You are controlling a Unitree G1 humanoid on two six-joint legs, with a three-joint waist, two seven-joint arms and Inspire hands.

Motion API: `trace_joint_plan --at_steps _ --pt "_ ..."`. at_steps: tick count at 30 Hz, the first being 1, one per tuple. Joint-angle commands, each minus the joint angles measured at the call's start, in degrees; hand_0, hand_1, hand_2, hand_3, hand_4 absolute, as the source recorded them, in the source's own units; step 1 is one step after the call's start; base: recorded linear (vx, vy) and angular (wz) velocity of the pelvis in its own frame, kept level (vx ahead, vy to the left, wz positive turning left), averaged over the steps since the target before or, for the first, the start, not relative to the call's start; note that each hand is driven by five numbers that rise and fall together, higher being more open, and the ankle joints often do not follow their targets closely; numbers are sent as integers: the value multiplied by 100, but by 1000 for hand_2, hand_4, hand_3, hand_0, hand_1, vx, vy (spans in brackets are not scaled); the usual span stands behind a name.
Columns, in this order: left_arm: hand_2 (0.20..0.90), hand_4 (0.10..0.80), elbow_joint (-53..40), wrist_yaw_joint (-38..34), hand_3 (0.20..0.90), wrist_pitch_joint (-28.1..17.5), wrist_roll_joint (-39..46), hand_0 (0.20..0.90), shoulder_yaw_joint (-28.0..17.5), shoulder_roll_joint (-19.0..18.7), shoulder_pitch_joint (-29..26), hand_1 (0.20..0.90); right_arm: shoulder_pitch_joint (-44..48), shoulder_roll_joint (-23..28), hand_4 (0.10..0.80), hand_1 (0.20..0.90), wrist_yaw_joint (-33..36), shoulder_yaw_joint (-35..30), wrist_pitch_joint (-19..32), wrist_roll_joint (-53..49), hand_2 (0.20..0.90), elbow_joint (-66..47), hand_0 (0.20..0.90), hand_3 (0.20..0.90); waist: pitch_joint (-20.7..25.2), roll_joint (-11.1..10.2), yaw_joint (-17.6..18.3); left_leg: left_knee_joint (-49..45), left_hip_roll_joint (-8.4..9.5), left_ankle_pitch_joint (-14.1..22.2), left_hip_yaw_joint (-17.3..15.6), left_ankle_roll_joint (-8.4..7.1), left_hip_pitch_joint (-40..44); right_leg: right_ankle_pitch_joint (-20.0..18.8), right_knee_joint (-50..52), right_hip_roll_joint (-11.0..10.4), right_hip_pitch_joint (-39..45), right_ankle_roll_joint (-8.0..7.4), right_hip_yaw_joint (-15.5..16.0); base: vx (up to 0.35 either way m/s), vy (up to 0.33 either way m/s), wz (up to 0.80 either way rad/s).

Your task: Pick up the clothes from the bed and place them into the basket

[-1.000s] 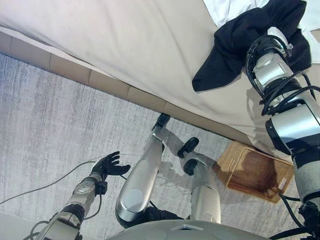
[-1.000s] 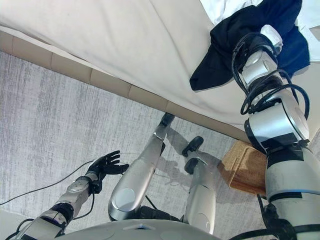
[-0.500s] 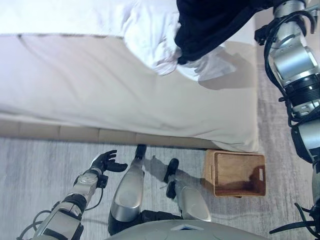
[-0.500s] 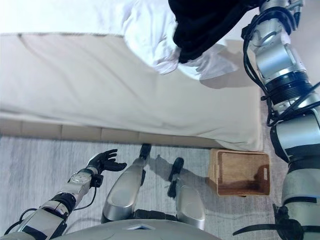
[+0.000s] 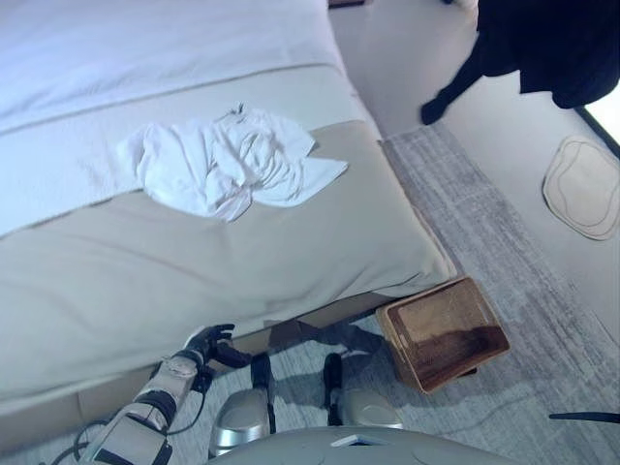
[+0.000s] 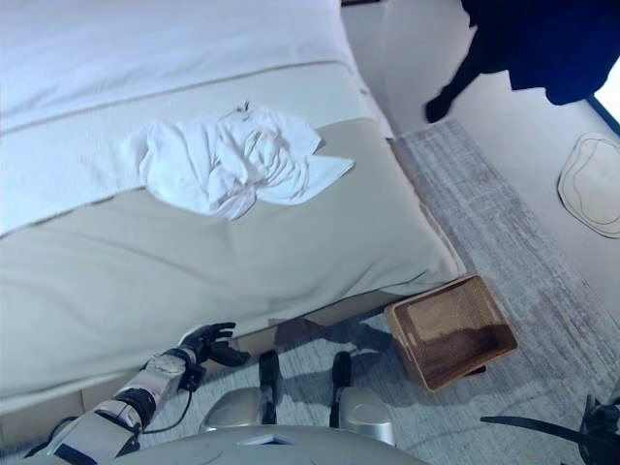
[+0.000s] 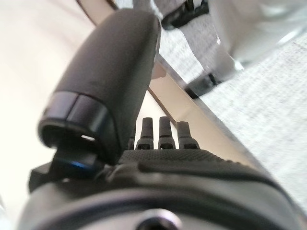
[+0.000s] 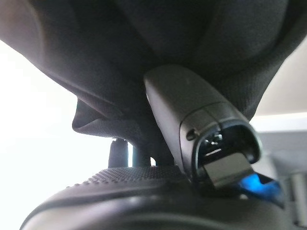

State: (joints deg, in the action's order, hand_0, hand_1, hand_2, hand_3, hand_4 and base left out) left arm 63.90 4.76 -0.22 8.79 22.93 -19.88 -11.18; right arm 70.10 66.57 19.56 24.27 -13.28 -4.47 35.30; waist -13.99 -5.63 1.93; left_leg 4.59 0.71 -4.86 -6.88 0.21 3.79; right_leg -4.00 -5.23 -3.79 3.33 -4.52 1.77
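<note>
Right hand [image 8: 192,158]: in its own wrist view, thumb and fingers curl into the black garment [image 8: 158,52], pinching the cloth that drapes all round them.
Left hand [image 7: 144,143]: in its own wrist view, fingers straight and relaxed, thumb standing out, holding nothing; the bed's base and the carpet show past it.
Left eye view, black garment [image 5: 552,48]: hangs in the air at the upper right, over the floor past the foot of the bed, well apart from the basket.
Left eye view, white clothes [image 5: 223,165]: a crumpled heap on the bed [image 5: 194,271], near its foot end.
Left eye view, basket [image 5: 395,325]: a brown woven basket on the grey carpet [image 5: 504,252], just beside the bed's corner, with nothing in it.
Right eye view, left hand [image 6: 205,341]: low at the lower left, beside the bed's base, fingers spread.
Right eye view, round mat [image 6: 593,184]: lies on the pale floor at the right edge.
</note>
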Motion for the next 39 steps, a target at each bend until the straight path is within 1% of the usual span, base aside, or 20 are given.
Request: trace_joint_plan --at_steps 1,3,4,5,7,9,10,13,14,18,21,25,27,28,31,32,33,34,36,39 --pt "900 800 204 35 900 -247 -200 900 475 72 88 900 -451 202 100 300 403 -501 536 250 300 -538 300 200 408 77 156 -812 -114 918 103 23 -292 474 974 137 -543 281 32 -180 -72 -29" --pt "900 800 212 -10 900 -254 -129 900 493 137 -70 900 -1055 34 100 300 351 -915 601 406 300 -794 300 200 233 162 290 -894 -134 941 57 14 -358 496 1018 144 -617 295 -10 -139 -79 -34" --pt "900 800 210 -18 900 -256 -115 900 503 128 -77 900 -1150 26 100 300 345 -988 601 418 300 -835 300 200 224 156 288 -903 -137 946 52 13 -361 499 1024 144 -620 296 -10 -76 -81 -25" --pt "900 800 184 -26 900 -259 -119 900 477 150 -116 900 -1629 -85 100 300 258 -1238 604 456 300 -1008 300 200 132 196 373 -968 -155 969 3 13 -382 523 1058 143 -652 309 -20 -39 -62 -19" --pt "900 800 185 -42 900 -305 -121 900 438 196 -135 900 -2183 -272 100 300 157 -1508 662 534 300 -1121 300 200 31 245 484 -1108 -174 1001 -57 2 -429 564 1160 139 -710 339 -58 -20 -62 -24" --pt "900 800 186 -64 900 -335 -107 900 405 244 -146 900 -2545 -432 100 300 136 -1678 787 601 300 -1110 300 200 -39 289 558 -1191 -181 1037 -94 -1 -452 609 1256 130 -760 357 -89 6 -34 -28" --pt "900 800 196 -83 900 -370 -114 900 371 277 -138 900 -2818 -594 100 300 96 -1824 791 670 300 -1139 300 200 -103 326 613 -1258 -189 1070 -132 -5 -463 643 1337 115 -801 370 -113 14 -30 -30" --pt "900 800 196 -93 900 -460 -115 900 307 297 -116 900 -3121 -759 100 300 120 -1962 835 785 300 -1138 300 200 -225 402 699 -1377 -193 1121 -191 -11 -508 712 1505 82 -903 396 -141 -7 -20 -23" --pt "900 800 190 -105 900 -511 -116 900 296 318 -122 900 -3199 -800 100 300 151 -1995 843 818 300 -1113 300 200 -302 463 743 -1427 -188 1132 -217 -15 -554 750 1595 65 -983 409 -154 -68 12 -18" --pt "900 800 140 -125 900 -699 34 900 291 362 -270 900 -3322 -892 100 300 205 -2069 783 746 300 -935 300 200 -662 774 890 -1580 -120 1122 -290 -49 -800 881 1949 -8 -1356 454 -199 -99 49 -15" --pt "900 800 32 -128 900 -816 248 900 286 404 -400 900 -3341 -987 100 300 257 -2008 694 778 300 -677 300 200 -929 995 927 -1760 -47 1119 -319 -54 -1051 949 2197 -80 -1666 492 -198 -115 29 -7" --pt "900 800 -308 -143 900 -914 434 900 288 440 -530 900 -3041 -1096 100 300 397 -1756 726 699 300 -43 300 200 -1310 1271 912 -2303 62 1235 -346 -31 -1600 1074 2716 -198 -2302 569 -171 -144 -20 8" --pt "900 800 -449 -191 900 -1018 461 900 281 415 -560 900 -2800 -1133 100 300 445 -1604 578 674 300 111 300 200 -1497 1368 903 -2661 100 1301 -361 -8 -1921 1120 2970 -234 -2631 614 -186 -148 -57 -4" --pt "900 800 -508 -205 900 -1054 494 900 261 401 -567 900 -2665 -1149 100 300 487 -1520 539 698 300 188 300 200 -1565 1405 902 -2836 100 1345 -363 6 -2088 1150 3093 -231 -2805 636 -206 -141 -66 -14" --pt "900 800 -692 -203 900 -964 608 900 174 254 -645 900 -2107 -1187 100 300 484 -1150 255 678 300 514 300 200 -1580 1538 850 -3418 26 1434 -409 42 -2800 1303 3599 -220 -3546 720 -187 -88 -68 -12" --pt "900 800 -767 -220 900 -922 632 900 182 207 -619 900 -1943 -1203 100 300 490 -1012 189 634 300 673 300 200 -1580 1604 828 -3713 -7 1598 -362 5 -3001 1524 3872 -196 -3744 727 -208 -2 -57 -13" --pt "900 800 -804 -220 900 -882 655 900 163 159 -630 900 -1798 -1224 506 648 495 -914 57 658 648 778 648 606 -1580 1638 813 -3865 -14 1650 -379 18 -3194 1542 3982 -196 -3935 737 -216 11 -38 -9" --pt "900 800 -812 -217 900 -885 664 900 153 140 -639 900 -1729 -1231 800 900 490 -867 5 653 900 828 900 900 -1580 1652 808 -3924 -19 1681 -394 29 -3284 1548 4036 -194 -4035 740 -223 -86 -27 -5" --pt "900 800 -866 -189 900 -872 748 900 124 9 -670 900 -1409 -1247 800 900 558 -635 -36 353 900 1131 900 900 -1580 1727 763 -4195 -48 1811 -466 97 -3739 1556 4316 -171 -4509 759 -277 -87 -19 -5" --pt "900 800 -940 -215 900 -855 778 900 130 -36 -622 900 -1169 -1326 800 900 529 -529 -65 133 900 1578 900 900 -1580 1828 703 -4392 -70 1921 -518 172 -4089 1586 4522 -183 -4892 768 -282 -31 6 3"
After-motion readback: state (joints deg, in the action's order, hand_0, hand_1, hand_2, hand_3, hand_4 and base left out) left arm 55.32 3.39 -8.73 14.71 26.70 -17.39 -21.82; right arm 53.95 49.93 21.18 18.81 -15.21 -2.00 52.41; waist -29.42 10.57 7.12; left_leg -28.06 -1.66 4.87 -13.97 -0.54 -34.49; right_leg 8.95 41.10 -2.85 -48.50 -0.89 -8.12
